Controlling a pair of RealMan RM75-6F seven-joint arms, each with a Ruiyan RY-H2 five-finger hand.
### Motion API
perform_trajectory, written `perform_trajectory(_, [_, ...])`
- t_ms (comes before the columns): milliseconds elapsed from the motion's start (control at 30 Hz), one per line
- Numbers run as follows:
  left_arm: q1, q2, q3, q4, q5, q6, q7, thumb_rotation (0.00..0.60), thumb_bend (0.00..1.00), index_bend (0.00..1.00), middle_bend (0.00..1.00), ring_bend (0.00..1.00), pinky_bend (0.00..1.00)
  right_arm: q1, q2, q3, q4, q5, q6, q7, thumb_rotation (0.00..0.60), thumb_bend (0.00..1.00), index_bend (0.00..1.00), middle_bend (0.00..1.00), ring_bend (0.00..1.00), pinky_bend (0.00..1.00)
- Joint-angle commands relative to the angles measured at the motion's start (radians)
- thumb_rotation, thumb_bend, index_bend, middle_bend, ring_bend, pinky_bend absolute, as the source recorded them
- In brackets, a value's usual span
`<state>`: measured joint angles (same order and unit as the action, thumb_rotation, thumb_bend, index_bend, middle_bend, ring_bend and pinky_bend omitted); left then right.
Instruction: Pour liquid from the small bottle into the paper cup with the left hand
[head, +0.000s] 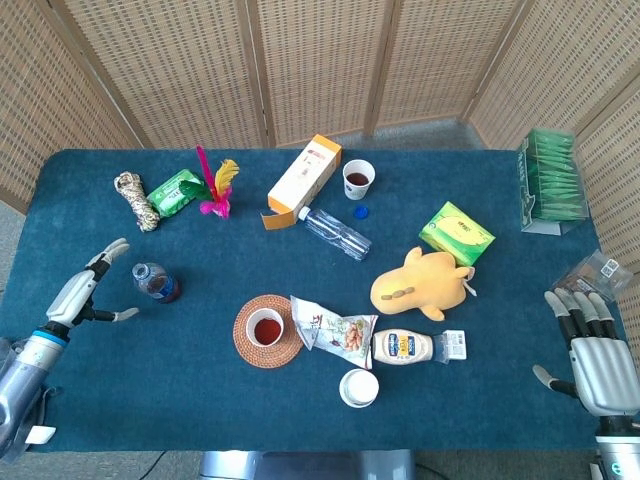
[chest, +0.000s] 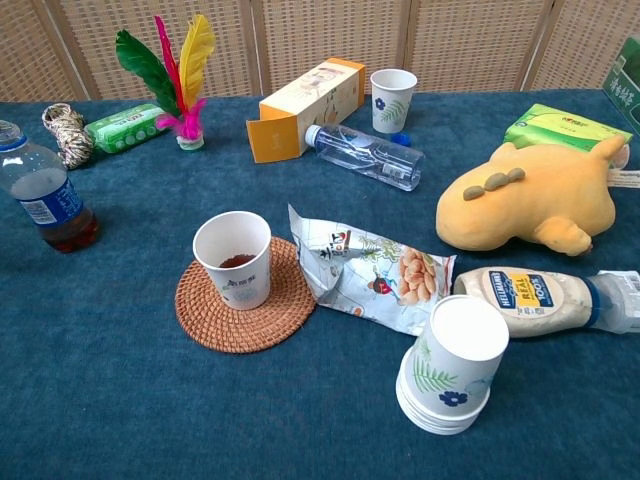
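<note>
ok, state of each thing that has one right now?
small bottle: upright, uncapped, some dark liquid at the bottom
paper cup: upright on coaster, a little dark liquid inside
clear bottle: lying down, cap on
left hand: open, beside small bottle, not touching
right hand: open, holding nothing

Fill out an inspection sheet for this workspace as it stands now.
Surface: blue cloth table, no spills seen.
Job's things: small bottle upright, dark liquid low inside; paper cup on a woven coaster, some dark liquid in it.
Clutter: snack bag, mayonnaise bottle, yellow plush, lying clear bottle, carton, upturned cup stack.
Hands: left hand holds nothing, fingers spread, beside the small bottle without touching it; right hand holds nothing, at the table edge.
Cables: thin dark ones on the floor at the table's front edge.
Surroundings: wicker screens.
</note>
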<state>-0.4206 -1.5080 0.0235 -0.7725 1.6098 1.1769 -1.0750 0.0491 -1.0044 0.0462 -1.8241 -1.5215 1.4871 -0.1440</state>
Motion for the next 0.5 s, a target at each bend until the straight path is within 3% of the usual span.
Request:
perform_trajectory(33, [-0.008,-0.012,0.002,0.010,-0.003,-0.007,-0.007,0.600,0.20,0.00,0.00,0.00,0.00,0.001,0.001,-0.001,-0.001,0.001,-0.003,0.001,0.600,0.00,0.00,0.00,0.00,0.00])
perform_trajectory(500, [-0.038,-0.039,0.011,0.015,-0.007,-0.021,-0.022,0.600,0.20,0.00,0.00,0.00,0.00,0.005,0.006,-0.002,-0.002,0.006,-0.013,0.018,0.600,0.00,0.00,0.00,0.00,0.00])
